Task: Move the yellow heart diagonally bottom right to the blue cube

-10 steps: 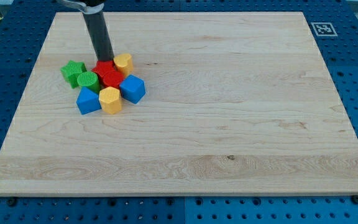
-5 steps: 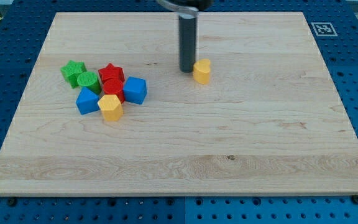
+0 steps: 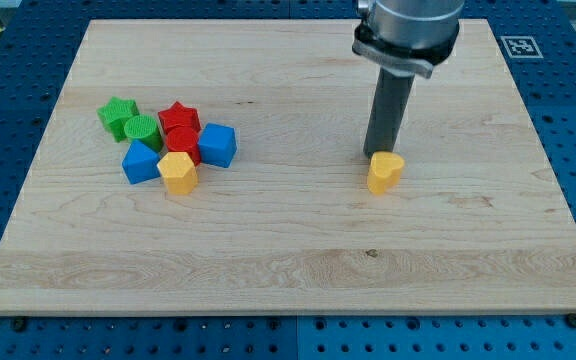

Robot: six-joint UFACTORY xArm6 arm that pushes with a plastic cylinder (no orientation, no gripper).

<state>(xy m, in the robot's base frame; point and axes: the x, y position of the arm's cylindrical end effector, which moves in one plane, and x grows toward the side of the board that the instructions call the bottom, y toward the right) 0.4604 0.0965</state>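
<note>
The yellow heart (image 3: 385,172) is touched from the view's top by my tip (image 3: 377,155), which holds nothing, and the heart is seen well apart from the blue cube (image 3: 217,145), toward the view's bottom right.

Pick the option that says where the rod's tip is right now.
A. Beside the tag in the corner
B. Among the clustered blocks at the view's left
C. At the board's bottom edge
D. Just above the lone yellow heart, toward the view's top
D: my tip sits right at the upper edge of the yellow heart, far to the view's right of the blue cube and its cluster.
</note>
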